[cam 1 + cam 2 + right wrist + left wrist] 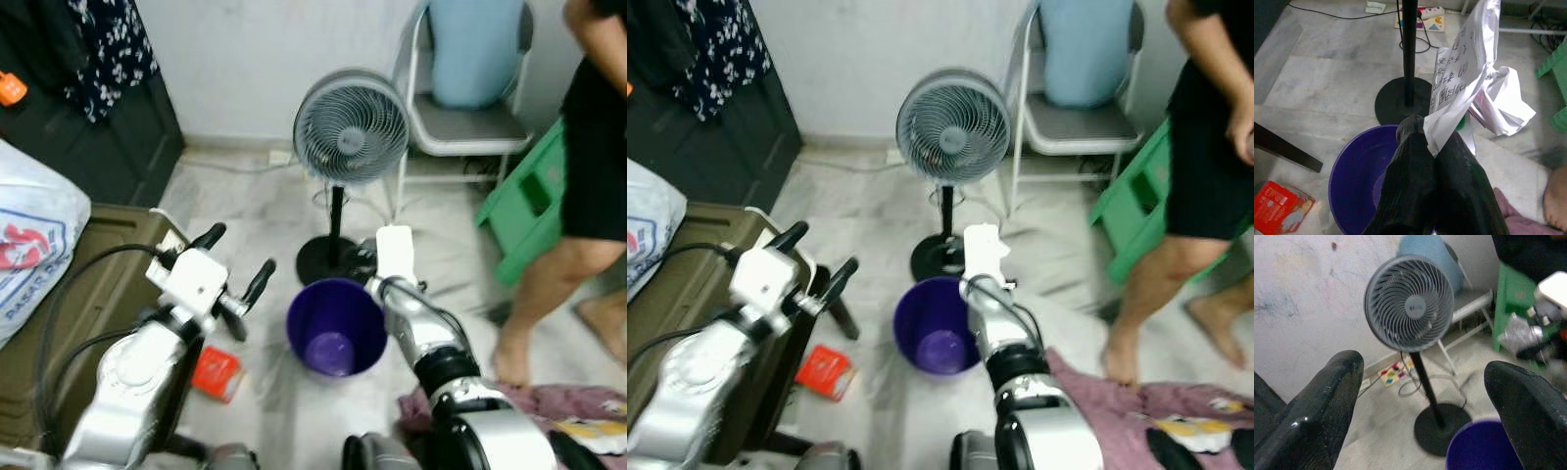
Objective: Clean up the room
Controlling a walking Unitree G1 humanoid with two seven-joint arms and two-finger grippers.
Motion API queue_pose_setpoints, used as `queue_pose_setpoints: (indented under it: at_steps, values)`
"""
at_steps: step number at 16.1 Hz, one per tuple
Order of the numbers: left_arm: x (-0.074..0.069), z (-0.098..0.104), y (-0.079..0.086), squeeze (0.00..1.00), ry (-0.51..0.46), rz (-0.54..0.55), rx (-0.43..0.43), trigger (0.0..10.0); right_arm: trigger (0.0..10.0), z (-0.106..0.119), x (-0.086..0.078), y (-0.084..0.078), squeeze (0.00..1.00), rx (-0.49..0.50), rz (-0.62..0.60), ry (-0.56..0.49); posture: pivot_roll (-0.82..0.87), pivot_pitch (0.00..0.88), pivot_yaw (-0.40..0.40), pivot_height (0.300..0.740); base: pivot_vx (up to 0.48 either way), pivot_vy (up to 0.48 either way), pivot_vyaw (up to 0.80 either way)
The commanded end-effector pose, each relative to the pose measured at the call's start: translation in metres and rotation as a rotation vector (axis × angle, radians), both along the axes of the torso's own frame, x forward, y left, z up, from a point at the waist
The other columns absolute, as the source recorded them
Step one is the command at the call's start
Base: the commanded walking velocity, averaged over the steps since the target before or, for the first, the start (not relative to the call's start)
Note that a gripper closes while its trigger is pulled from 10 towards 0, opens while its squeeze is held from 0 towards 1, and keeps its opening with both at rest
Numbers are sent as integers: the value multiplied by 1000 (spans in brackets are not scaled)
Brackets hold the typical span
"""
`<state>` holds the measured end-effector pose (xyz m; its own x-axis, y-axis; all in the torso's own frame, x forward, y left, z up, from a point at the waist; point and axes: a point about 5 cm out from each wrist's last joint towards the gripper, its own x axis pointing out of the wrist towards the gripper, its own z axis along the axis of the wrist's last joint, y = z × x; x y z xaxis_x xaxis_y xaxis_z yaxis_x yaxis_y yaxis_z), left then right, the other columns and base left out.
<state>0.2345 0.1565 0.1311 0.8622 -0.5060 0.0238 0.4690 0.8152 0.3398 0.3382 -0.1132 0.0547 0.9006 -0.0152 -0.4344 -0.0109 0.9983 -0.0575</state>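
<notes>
Crumpled paper (1469, 73) pinched tight in right gripper (1437, 142) just past purple bucket (336, 328) rim; best drawn back over the opening before letting go, left gripper (1425, 396) spread wide, empty.

white sack (29, 235): red mark, blue "PASAR" | crumpled paper (1462, 73): print unreadable

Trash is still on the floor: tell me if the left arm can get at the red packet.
Probably yes. The left gripper hangs open above the red packet, with a black furniture leg between them. The right gripper is shut on paper.
</notes>
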Motion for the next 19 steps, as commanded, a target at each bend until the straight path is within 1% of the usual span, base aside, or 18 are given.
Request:
queue_pose_setpoints:
  at_steps: [1,3,4,5,6,7,8,9,11,12,13,15,17,19]
  values:
    - [-5,1,5,0,13,0,18,10000,10000,-1,1,1,0,11,-14,12,180,164,86,740,0,0,0]
    - [-16,0,16,0,40,19,38,10000,10000,-2,0,0,0,9,-31,10,211,197,120,740,0,0,0]
    - [-24,-1,19,0,61,22,46,10000,10000,-3,1,-3,0,10,-46,11,228,212,136,740,0,0,0]
    - [-24,-1,19,0,61,22,46,10000,10000,-3,1,-3,0,10,-46,11,228,212,136,740,0,0,0]
    - [-33,-1,22,0,87,16,59,10000,10000,-3,2,-4,0,13,-57,15,249,230,151,740,0,0,0]
    - [-41,0,24,0,103,11,73,10000,10000,-1,3,-4,0,14,-63,10,267,243,164,740,0,0,0]
    - [-47,3,28,0,111,18,81,10000,10000,1,4,-4,0,15,-65,4,295,260,182,740,0,0,0]
    - [-49,4,30,0,118,24,87,10000,10000,2,6,-4,0,13,-67,0,301,262,185,740,0,0,0]
    - [-62,10,41,0,149,50,113,10000,10000,5,10,-8,0,3,-98,-19,348,286,231,740,0,0,0]
    - [-63,11,42,0,153,53,117,10000,10000,6,11,-10,0,3,-105,-22,348,286,231,740,0,0,0]
    - [-68,12,46,0,171,55,128,10000,10000,10,14,-15,0,-1,-136,-44,361,298,251,740,0,0,0]
    - [-73,14,50,0,194,51,144,10000,10000,16,18,-25,0,-11,-180,-71,363,310,262,740,0,0,0]
    - [-75,15,50,0,208,46,149,10000,10000,14,17,-34,0,-19,-205,-73,367,317,273,740,0,0,0]
    - [-75,16,50,0,214,45,150,10000,10000,13,16,-36,0,-16,-218,-77,369,319,278,740,0,0,0]
